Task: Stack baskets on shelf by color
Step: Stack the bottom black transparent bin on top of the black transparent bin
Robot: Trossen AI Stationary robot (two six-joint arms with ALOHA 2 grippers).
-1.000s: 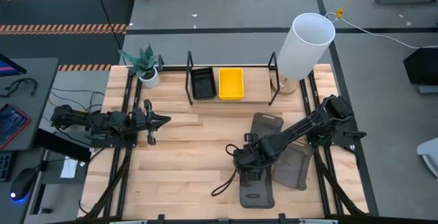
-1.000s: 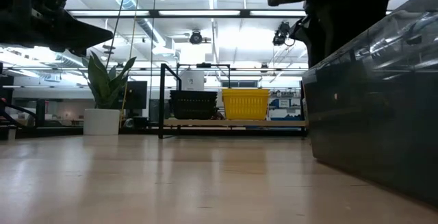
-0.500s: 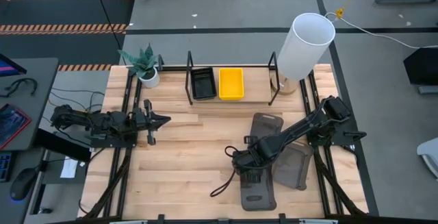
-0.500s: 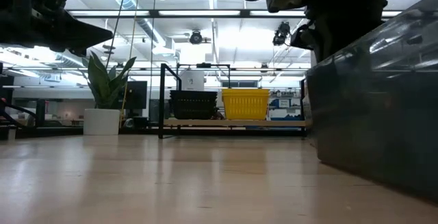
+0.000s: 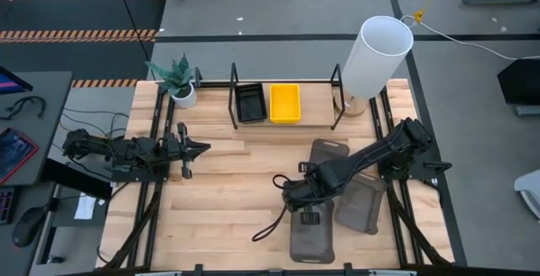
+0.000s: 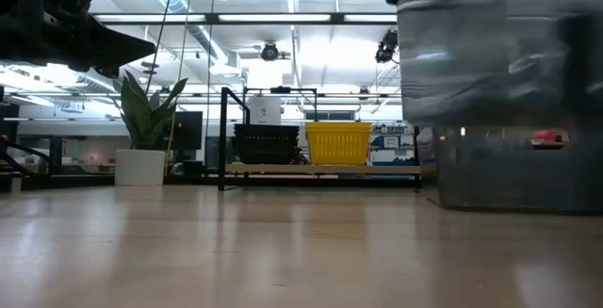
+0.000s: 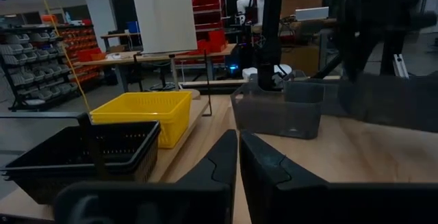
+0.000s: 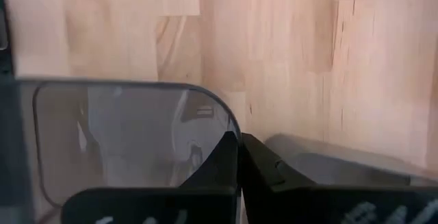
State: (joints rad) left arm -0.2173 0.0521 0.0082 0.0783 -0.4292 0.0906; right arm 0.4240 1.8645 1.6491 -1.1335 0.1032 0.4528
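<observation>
On the shelf (image 5: 337, 99) at the table's far edge rest a black basket (image 5: 251, 103) and a yellow basket (image 5: 284, 103). Three dark grey baskets are on the right half. One (image 5: 329, 154) lies near the shelf and one (image 5: 363, 207) nearer the right edge. The third (image 5: 310, 242) is off the table, with my right gripper (image 5: 302, 215) shut on it. In the low view it fills the upper right as a blurred grey shape (image 6: 499, 54). My left gripper (image 5: 201, 148) hovers shut over the table's left side, holding nothing. My right gripper pinches the grey basket's wall (image 8: 233, 129) at its far end, close to a rounded corner. One finger (image 8: 217, 161) is inside the basket and the other outside. The fingers point down from above. The basket hangs below them, clear of the table.
A tall white cylinder (image 5: 375, 55) stands at the far right corner beside the shelf. A potted plant (image 5: 179, 80) stands at the far left. A dark cable (image 5: 274, 225) hangs from my right arm's wrist, above the wood. Bare wood lies between the two arms.
My right gripper has risen with the grey basket and drifted a little toward the table's left edge. The basket, which stood on the table, now hangs clear of it. In the low view it has gone from the right side up to the top.
</observation>
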